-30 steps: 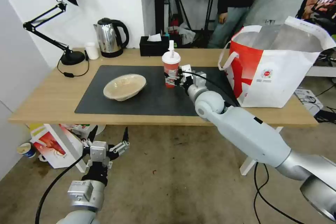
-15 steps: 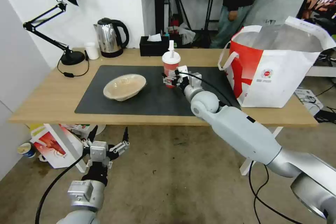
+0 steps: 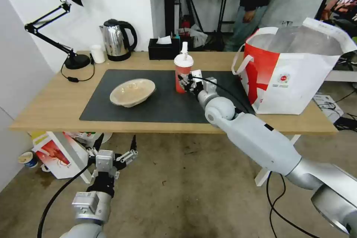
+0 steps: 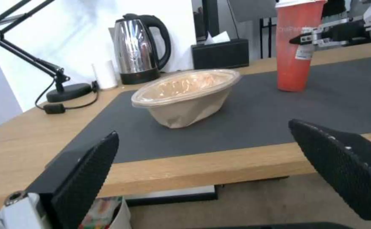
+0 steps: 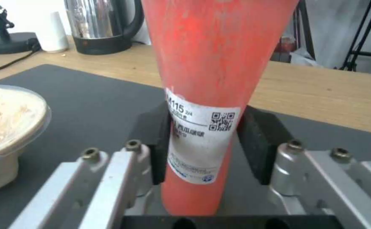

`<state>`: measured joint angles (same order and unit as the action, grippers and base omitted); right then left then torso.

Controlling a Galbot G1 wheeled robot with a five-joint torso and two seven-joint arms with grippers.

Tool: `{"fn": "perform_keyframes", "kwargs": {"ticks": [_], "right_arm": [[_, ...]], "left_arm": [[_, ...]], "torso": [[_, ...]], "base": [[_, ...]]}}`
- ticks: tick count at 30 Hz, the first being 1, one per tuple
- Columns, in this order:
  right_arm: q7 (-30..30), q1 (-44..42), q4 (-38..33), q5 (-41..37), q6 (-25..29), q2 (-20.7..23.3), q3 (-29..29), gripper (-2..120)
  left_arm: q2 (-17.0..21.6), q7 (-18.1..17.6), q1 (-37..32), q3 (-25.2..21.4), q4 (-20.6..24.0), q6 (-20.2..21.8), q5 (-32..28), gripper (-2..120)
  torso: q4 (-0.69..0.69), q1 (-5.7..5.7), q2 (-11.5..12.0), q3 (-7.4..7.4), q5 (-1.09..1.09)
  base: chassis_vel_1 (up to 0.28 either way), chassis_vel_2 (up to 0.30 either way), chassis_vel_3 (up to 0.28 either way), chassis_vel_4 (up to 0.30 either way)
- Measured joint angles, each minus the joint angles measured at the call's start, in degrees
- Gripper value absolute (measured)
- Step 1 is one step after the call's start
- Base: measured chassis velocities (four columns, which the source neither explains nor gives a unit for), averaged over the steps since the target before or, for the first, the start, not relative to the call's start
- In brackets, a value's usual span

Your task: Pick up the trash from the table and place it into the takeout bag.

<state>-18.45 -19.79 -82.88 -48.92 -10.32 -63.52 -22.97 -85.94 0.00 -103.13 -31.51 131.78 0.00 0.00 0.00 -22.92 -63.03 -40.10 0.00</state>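
Right wrist view: my right gripper now clamps the red cup, still on the mat; left gripper hangs wide.

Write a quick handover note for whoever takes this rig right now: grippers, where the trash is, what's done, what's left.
Right gripper: around the red cup low on its body, pads on both sides at the label. The cup stands upright on the grey mat.
Left gripper: open, idle, low in front of the table.
Beige bowl: on the mat, to the left of the cup, untouched.
Takeout bag: open, standing at the table's right end.
Done: cup gripped, as far as the views show.
Left: cup into the bag, then the bowl. What already lies in the bag cannot be seen.
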Motion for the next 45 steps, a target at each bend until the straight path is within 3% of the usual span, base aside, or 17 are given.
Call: {"fn": "perform_keyframes", "kwargs": {"ticks": [12, 37, 45], "right_arm": [[0.5, -0.4, -0.7, -0.1, 0.0, 0.7, 0.1, 8], [1.4, -0.3, -2.9, -0.7, 0.1, 2.5, 0.5, 7], [2.9, 1.6, -5.2, -1.8, 0.1, 6.6, 1.1, 7]], "left_arm": [[0.0, 0.0, 0.0, 0.0, 0.0, 0.0, 0.0, 100], [0.0, 0.0, 0.0, 0.0, 0.0, 0.0, 0.0, 100], [0.0, 0.0, 0.0, 0.0, 0.0, 0.0, 0.0, 100]], "torso": [[0.0, 0.0, 0.0, 0.0, 0.0], [0.0, 0.0, 0.0, 0.0, 0.0], [-0.01, 0.0, 0.0, 0.0, 0.0]], "base": [[0.0, 0.0, 0.0, 0.0], [0.0, 0.0, 0.0, 0.0], [0.0, 0.0, 0.0, 0.0]]}}
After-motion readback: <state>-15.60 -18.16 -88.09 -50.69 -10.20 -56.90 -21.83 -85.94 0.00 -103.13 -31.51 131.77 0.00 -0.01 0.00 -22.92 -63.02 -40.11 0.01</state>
